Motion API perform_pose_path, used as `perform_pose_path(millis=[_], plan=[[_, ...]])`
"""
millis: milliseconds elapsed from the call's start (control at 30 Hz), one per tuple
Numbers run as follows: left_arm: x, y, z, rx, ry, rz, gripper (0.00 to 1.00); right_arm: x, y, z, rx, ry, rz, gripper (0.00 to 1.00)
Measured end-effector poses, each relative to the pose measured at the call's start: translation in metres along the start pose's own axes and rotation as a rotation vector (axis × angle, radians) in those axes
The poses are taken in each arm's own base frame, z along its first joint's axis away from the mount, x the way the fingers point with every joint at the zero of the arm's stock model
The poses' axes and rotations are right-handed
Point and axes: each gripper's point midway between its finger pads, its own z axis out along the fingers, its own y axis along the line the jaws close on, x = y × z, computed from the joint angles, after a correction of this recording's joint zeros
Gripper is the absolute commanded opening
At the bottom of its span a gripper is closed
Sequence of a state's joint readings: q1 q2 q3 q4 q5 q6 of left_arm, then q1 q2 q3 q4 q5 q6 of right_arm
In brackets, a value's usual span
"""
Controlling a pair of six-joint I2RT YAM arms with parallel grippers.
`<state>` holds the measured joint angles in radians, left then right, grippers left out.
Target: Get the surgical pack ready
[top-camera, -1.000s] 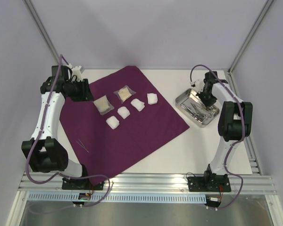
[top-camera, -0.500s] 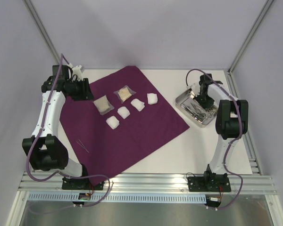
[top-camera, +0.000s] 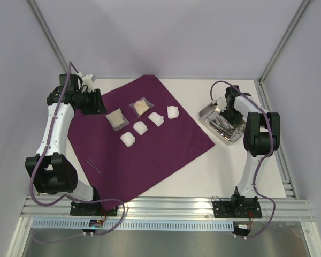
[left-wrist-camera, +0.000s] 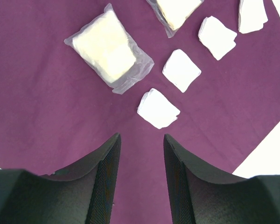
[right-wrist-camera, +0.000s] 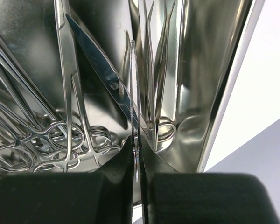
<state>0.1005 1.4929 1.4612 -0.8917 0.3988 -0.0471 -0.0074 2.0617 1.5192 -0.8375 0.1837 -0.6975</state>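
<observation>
The dark-purple cloth (top-camera: 150,147) lies flat on the table. On it are several white gauze pads (top-camera: 140,127) and two tan packets (top-camera: 116,119). My left gripper (left-wrist-camera: 141,137) hovers open over the cloth's far left part, just short of a gauze pad (left-wrist-camera: 158,108) and a packet (left-wrist-camera: 107,49), with nothing between its fingers. The steel tray (top-camera: 205,112) sits to the right of the cloth. My right gripper (right-wrist-camera: 136,140) reaches down into it, shut on a thin steel forceps (right-wrist-camera: 134,84) that stands among the other instruments.
A thin steel instrument (top-camera: 94,165) lies on the cloth's near left part. Scissors (right-wrist-camera: 98,60) and several ring-handled instruments (right-wrist-camera: 60,135) crowd the tray next to its right wall (right-wrist-camera: 210,70). Frame posts stand at the table's far corners.
The right arm has lowered its gripper a little into the tray. The left gripper has barely shifted.
</observation>
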Motion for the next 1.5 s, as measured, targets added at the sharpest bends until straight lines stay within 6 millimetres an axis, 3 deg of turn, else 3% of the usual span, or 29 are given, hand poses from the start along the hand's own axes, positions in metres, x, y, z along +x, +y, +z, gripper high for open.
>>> perform_pose_path(millis=[300, 500, 1200, 1333, 1500], plan=[[-0.001, 0.001, 0.001, -0.003, -0.003, 0.0, 0.5, -0.008, 0.012, 0.004, -0.005, 0.011, -0.045, 0.07], [-0.001, 0.002, 0.001, -0.008, -0.004, -0.001, 0.5, -0.009, 0.01, 0.005, 0.011, 0.022, -0.052, 0.09], [-0.001, 0.006, 0.0, -0.035, -0.003, 0.002, 0.52, -0.01, 0.01, 0.002, 0.038, 0.04, -0.059, 0.31], [0.0, 0.008, -0.002, -0.052, -0.004, 0.002, 0.53, -0.013, 0.01, -0.01, 0.065, 0.037, -0.07, 0.37], [-0.003, 0.01, -0.017, -0.098, -0.036, 0.01, 0.56, -0.023, 0.001, -0.041, 0.123, -0.012, -0.051, 0.49]])
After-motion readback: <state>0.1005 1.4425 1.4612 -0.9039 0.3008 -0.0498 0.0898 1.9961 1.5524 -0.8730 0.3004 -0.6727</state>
